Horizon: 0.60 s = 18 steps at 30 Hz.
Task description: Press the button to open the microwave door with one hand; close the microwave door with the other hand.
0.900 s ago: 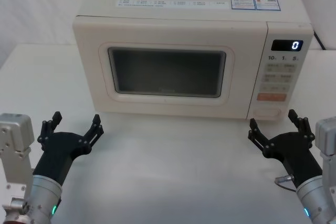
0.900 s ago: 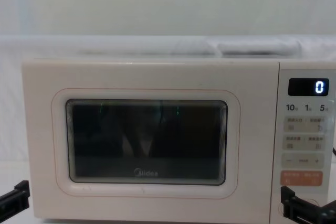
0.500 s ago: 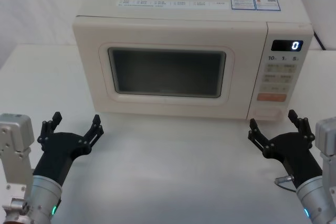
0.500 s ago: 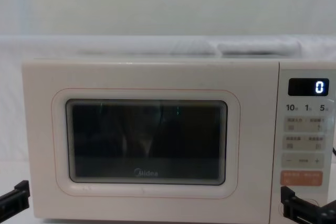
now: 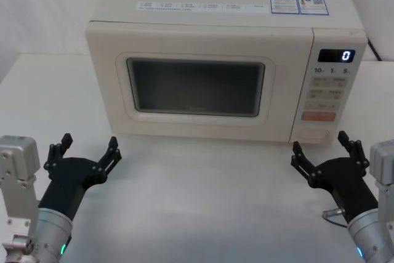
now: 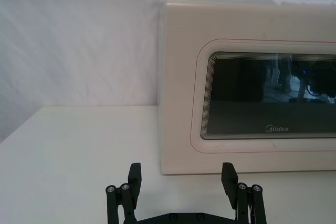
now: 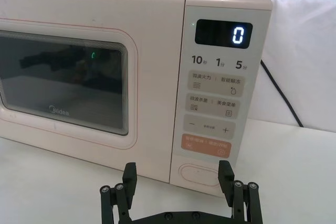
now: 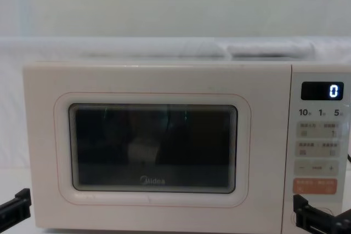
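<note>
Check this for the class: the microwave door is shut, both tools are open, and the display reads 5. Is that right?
Not quite. The display reads 0, as the right wrist view shows. The microwave door is shut, and the left tool and right tool are open.

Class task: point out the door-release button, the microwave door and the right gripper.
button [image 7: 201,173], right wrist view, its centre.
microwave door [image 5: 192,40], head view, upper frame.
right gripper [image 5: 325,150], head view, between its fingertips.

A staged test setup rather than a lived-in kitchen: a lone cream microwave [image 5: 221,72] stands on a bare white surface [image 5: 203,207] that looks cloth-covered, with plain white draped fabric [image 6: 79,51] as backdrop behind it. A black power cord [image 7: 281,95] trails off behind the appliance. Everything around is uniform white, like a lab or robot-recording booth
</note>
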### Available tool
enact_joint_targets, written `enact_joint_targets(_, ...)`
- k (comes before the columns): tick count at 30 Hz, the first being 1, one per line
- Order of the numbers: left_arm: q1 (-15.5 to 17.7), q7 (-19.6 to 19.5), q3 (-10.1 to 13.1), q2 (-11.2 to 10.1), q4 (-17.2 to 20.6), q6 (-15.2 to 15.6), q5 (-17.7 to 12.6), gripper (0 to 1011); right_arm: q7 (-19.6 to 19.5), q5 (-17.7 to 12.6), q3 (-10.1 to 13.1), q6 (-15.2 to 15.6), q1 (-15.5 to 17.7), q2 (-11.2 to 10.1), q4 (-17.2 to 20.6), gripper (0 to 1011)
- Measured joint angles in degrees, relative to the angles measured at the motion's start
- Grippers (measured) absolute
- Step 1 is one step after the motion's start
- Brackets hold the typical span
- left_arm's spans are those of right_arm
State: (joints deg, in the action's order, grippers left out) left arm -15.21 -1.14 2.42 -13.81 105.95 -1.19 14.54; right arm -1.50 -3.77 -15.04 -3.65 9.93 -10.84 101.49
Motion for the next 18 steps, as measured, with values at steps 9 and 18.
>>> enact_joint_targets(9,0.0,0.0,0.0,0.0,0.0,0.0,0.0,1001,0.0,0.0,0.0,0.0,0.0,0.0,0.0,996)
enact_joint_targets(18,0.0,0.0,0.0,0.0,0.0,0.0,0.0,1001,0.0,0.0,0.0,0.0,0.0,0.0,0.0,802)
